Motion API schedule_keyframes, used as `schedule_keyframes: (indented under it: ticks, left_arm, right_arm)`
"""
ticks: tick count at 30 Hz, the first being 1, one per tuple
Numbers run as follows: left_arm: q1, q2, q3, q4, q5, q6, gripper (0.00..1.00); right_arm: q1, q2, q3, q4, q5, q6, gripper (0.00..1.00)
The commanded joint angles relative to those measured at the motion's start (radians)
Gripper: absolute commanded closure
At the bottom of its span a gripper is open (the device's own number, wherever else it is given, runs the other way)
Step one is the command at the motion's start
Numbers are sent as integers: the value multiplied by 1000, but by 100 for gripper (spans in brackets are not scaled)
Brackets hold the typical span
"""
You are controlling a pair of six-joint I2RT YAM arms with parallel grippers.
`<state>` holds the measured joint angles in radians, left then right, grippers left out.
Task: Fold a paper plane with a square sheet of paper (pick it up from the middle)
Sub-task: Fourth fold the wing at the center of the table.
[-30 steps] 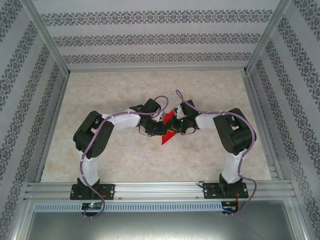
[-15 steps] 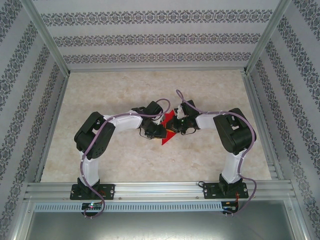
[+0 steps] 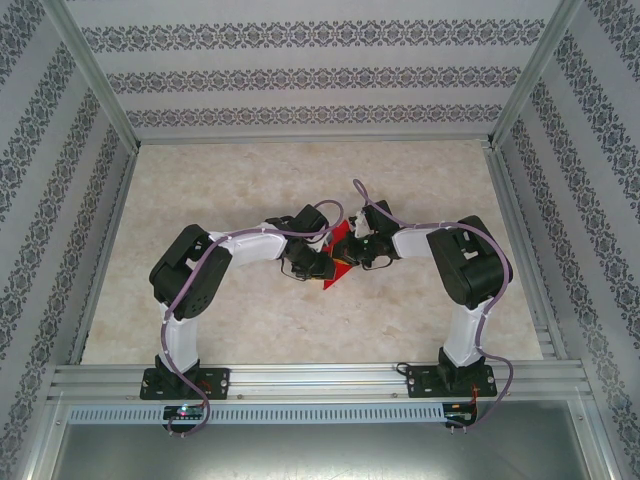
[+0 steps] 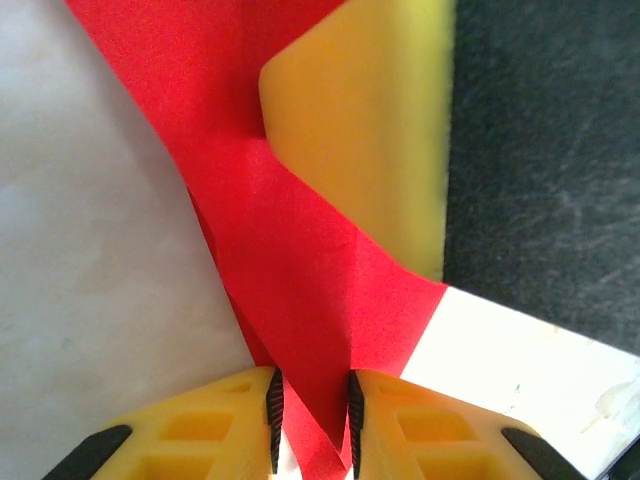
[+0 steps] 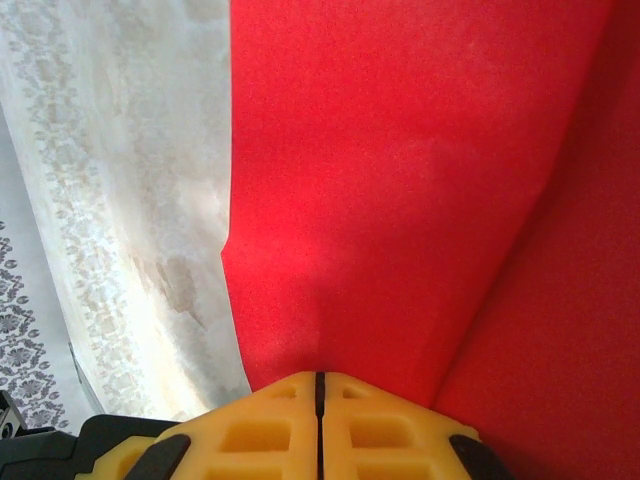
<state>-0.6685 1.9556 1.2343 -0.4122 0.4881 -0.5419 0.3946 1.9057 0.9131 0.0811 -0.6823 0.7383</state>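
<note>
Thin matte red paper [image 4: 290, 260], sharply creased

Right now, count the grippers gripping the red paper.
1. The left gripper is still open around the red paper at a narrow end; the right gripper is shut on its far side.

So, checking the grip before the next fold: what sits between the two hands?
The red paper spans the gap between the left hand and right hand in the top view; the left wrist view shows it lying between that hand's parted fingers.
</note>
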Motion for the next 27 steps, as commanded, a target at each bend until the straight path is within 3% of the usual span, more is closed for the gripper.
schedule_keyframes:
  ticks: [1, 13, 27]
  left_arm:
    - [-14, 5, -1, -36, -18, 14, 75]
    - [-3, 9, -30, -20, -3, 14, 84]
    - [9, -2, -61, -5, 9, 12, 85]
  right_arm:
    - [-14, 43, -34, -35, 66, -2, 93]
    - [-21, 38, -40, -41, 69, -14, 94]
    - [-26, 46, -36, -55, 77, -31, 94]
